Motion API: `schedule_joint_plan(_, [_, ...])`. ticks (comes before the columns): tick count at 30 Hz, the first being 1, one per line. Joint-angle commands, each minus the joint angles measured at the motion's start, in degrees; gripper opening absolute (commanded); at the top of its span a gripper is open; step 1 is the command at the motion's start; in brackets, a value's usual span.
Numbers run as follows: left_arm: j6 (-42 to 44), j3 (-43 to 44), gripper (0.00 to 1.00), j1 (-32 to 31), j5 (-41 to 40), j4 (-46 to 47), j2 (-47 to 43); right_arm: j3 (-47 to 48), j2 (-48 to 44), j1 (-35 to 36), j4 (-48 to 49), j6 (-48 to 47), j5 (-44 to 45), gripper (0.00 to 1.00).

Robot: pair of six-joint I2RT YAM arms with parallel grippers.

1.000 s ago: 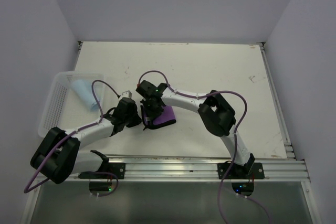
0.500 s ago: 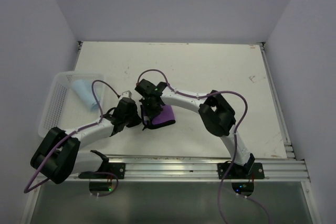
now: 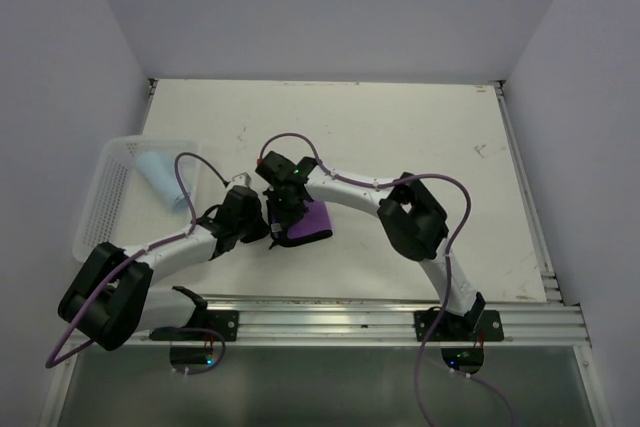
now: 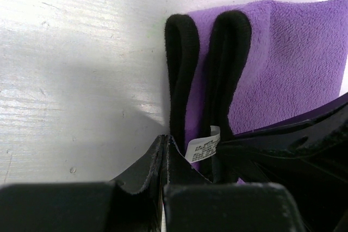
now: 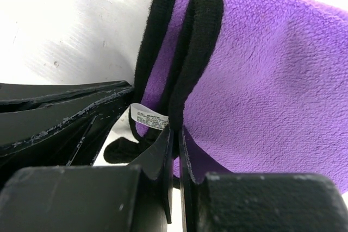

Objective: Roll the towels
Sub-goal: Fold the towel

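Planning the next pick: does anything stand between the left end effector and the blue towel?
Yes. The blue towel lies inside the white basket, so the basket's side wall stands between it and the left end effector, which is down at the purple towel.

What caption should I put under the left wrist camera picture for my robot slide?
Left gripper, shut, at the black folded edge of the purple towel, its white tag peeking out.
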Motion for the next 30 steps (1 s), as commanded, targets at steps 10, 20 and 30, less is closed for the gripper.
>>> schedule_joint_plan(10, [1.5,1.0,0.00,-0.1,-0.5,-0.3,-1.1,-0.2,0.6,-0.3,3.3,0.9,-1.8,0.24])
schedule_joint_plan(20, [2.0,2.8,0.00,-0.1,-0.9,-3.6,-4.2,-0.5,-5.9,-1.2,3.0,0.5,-1.2,0.43])
schedule_joint_plan(30, [2.6,5.6,0.00,0.0,-3.8,-8.8,-7.5,-6.2,-14.3,-5.0,5.3,1.3,-1.7,0.47])
